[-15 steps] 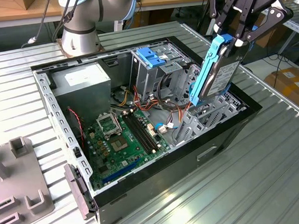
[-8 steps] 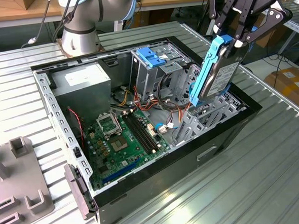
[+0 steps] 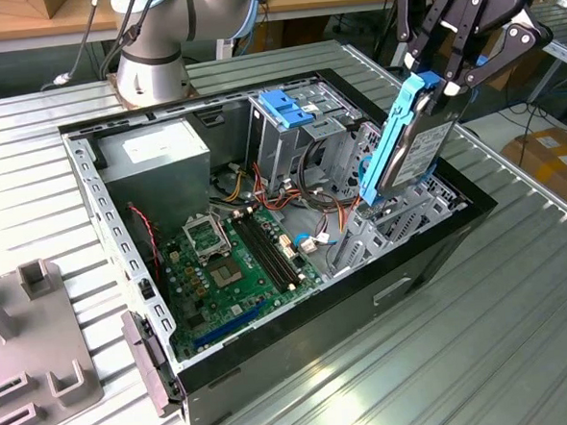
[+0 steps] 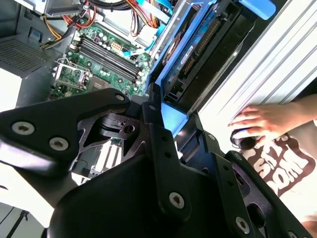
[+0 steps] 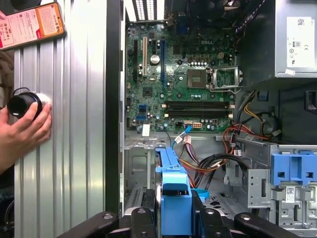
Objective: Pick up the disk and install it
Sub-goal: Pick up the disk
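My gripper [image 3: 437, 86] is shut on the top edge of the disk [image 3: 405, 147], a grey drive in a bright blue carrier. The disk hangs on edge, slightly tilted, over the open computer case [image 3: 122, 242] at the exterior view's right. Its lower end reaches the empty grey metal bay [image 3: 399, 215]; I cannot tell whether they touch. In the first wrist view the blue carrier [image 5: 173, 193] runs out from between the black fingers [image 5: 143, 220]. In the second wrist view the disk [image 4: 198, 44] extends beyond the gripper [image 4: 168, 116] toward the case interior.
Inside the case lie the green motherboard [image 3: 234, 264], a grey power-supply box [image 3: 155, 153], a blue-capped cage [image 3: 282, 107] and loose cables. A person's hand [image 5: 25, 129] rests on a black cylinder [image 5: 22, 104] on the ribbed table beside the case. A grey fixture [image 3: 32, 353] sits at the exterior view's left.
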Controlling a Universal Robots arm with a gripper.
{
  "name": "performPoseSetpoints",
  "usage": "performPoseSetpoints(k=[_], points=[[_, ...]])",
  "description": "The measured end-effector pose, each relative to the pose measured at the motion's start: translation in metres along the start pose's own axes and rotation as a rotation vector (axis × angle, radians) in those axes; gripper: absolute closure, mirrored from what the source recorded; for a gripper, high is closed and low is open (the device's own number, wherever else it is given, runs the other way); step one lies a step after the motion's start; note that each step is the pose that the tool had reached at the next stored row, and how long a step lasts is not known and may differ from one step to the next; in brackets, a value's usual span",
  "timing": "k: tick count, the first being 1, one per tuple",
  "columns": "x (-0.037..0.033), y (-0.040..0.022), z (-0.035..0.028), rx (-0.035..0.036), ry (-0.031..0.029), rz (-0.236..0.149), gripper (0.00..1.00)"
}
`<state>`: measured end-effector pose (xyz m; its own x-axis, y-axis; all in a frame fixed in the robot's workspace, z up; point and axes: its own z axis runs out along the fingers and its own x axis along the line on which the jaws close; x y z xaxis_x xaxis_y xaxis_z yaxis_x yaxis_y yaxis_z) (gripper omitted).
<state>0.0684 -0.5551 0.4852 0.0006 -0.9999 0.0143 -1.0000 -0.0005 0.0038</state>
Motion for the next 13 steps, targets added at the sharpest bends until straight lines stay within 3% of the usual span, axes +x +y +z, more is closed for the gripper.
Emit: performPoseSetpoints(k=[13], points=[[0.0015,-0.0062,0.0156,-0.0001,0.0,0.001,0.64]])
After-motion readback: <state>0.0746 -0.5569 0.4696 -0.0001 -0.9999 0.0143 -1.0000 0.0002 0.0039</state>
